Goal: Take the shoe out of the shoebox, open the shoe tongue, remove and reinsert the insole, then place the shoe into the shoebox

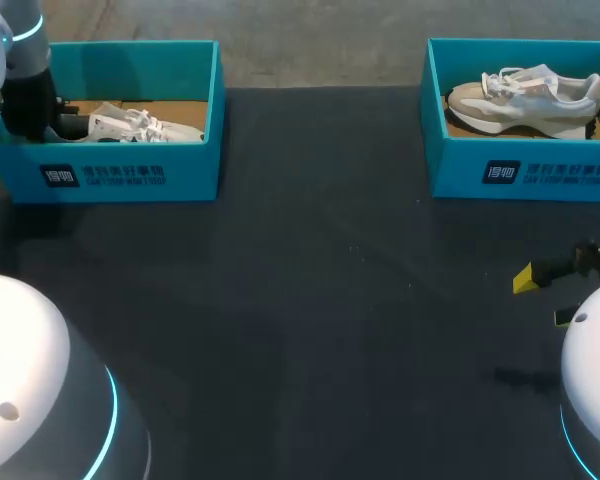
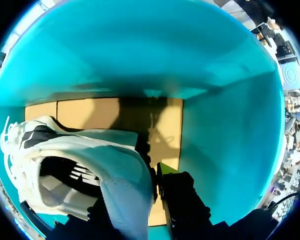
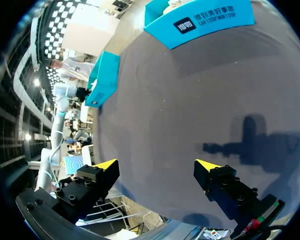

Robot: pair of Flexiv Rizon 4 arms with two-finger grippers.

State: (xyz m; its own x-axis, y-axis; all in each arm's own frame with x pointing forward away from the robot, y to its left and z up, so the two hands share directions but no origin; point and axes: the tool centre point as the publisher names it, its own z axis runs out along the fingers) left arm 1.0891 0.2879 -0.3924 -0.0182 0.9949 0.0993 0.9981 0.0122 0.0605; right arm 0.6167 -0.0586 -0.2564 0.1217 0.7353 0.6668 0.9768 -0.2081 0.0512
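Observation:
A white shoe lies in the left teal shoebox. My left gripper reaches down into that box at the shoe's heel end. In the left wrist view the white shoe fills the space under the gripper, whose fingers are shut on the heel collar; one yellow fingertip shows beside it and the other is hidden behind the shoe. The cardboard floor and teal walls lie ahead. My right gripper hangs open over the table at the right, holding nothing.
A second teal shoebox at the back right holds a beige and white sneaker. The right wrist view shows this box and the left box beyond the dark table.

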